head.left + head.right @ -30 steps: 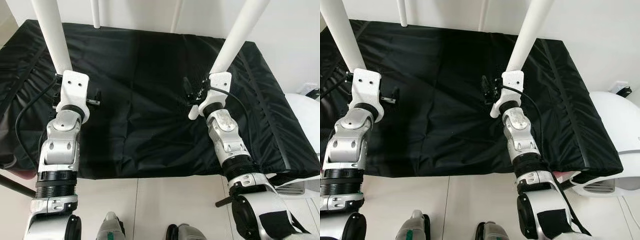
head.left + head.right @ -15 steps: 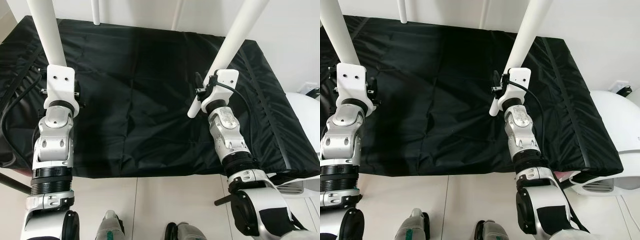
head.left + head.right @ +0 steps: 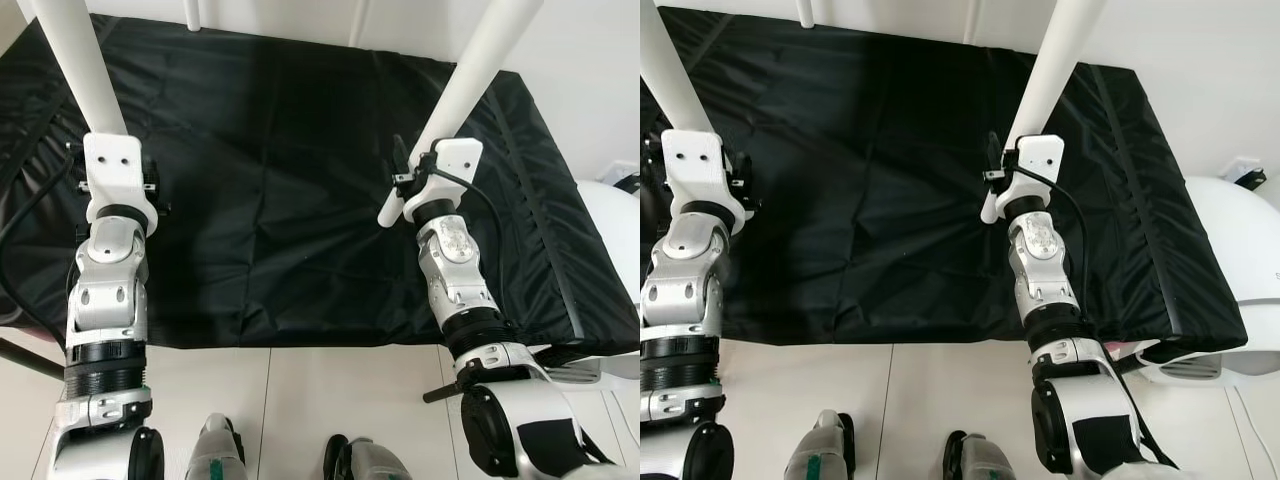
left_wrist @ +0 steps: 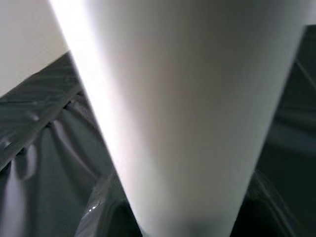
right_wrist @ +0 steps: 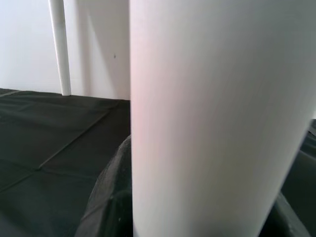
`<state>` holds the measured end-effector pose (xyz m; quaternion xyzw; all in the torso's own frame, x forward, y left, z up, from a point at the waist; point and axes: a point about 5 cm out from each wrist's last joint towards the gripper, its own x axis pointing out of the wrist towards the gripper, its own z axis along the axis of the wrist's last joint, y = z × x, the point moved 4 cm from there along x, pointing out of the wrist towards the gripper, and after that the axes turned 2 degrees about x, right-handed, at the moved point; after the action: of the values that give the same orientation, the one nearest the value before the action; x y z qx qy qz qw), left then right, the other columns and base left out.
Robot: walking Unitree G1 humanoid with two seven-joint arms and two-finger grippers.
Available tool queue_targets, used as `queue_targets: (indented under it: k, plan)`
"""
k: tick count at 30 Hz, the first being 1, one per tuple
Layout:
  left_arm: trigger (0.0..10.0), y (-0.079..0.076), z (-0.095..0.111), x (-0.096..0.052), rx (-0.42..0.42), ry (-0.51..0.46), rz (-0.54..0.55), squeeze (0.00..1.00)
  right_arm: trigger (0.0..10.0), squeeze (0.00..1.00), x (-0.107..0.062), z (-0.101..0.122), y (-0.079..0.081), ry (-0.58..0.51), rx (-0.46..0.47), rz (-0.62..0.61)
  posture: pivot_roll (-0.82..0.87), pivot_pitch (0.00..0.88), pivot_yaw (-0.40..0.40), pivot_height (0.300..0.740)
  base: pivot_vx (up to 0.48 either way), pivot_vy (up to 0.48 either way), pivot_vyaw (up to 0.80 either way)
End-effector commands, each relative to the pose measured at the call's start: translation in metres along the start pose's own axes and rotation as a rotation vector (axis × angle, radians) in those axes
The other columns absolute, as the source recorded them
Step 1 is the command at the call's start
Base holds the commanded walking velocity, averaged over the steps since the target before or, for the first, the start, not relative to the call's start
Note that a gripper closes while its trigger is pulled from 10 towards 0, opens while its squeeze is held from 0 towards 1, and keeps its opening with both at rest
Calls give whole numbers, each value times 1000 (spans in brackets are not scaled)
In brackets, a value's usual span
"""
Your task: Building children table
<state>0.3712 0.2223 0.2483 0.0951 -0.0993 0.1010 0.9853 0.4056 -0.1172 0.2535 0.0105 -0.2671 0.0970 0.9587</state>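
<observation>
Pincers gripping two white table legs over the black-covered worktop [image 3: 290, 180].
Left pincer [image 3: 112, 150] is clamping the left leg [image 3: 85, 70]; right pincer [image 3: 430, 160] is clasping the right leg [image 3: 480, 60], both legs rising straight from the fingers.

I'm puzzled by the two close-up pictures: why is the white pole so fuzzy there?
Left wrist view: the round white table leg is so near the lens it blurs. Right wrist view: the other white leg is soft too. Left eye view: the wrinkled black cover is sharp.
</observation>
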Motion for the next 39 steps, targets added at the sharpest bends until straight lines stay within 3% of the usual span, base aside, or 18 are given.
queue_targets:
  k: [1,9,14,16,26,33,36,37,38,39]
  plan:
    - [0,2,94,-10,-24,-360,74,0,0,0,11,67,12,-321,-98,77,111,251,-99,740,0,0,0]
    - [0,4,119,-15,-44,-440,73,0,0,0,15,96,11,-433,-105,72,105,255,-102,740,0,0,0]
    - [0,4,124,-16,-51,-457,73,0,0,0,15,102,11,-450,-105,74,105,253,-104,740,0,0,0]
    - [0,6,132,-21,-49,-474,71,0,0,0,17,116,14,-484,-105,97,96,250,-112,740,0,0,0]
    - [0,13,118,-40,-26,-389,113,0,0,0,4,133,12,-465,-104,148,84,221,-131,740,0,0,0]
    - [0,-3,106,-56,36,-368,12,0,0,0,-3,133,5,-436,-91,134,95,223,-135,740,0,0,0]
    - [0,-19,97,-59,78,-333,-78,0,0,0,-12,117,1,-351,-67,116,107,228,-131,740,0,0,0]
    - [0,-23,94,-60,82,-315,-106,0,2353,0,-16,112,0,-319,-63,115,108,229,-128,740,0,0,0]
    - [0,-23,94,-60,82,-315,-106,0,2353,0,-16,112,0,-319,-63,115,108,229,-128,740,0,0,0]
    - [0,-27,91,-62,87,-303,-132,0,4039,0,-21,107,0,-294,-64,115,108,228,-121,740,0,0,0]
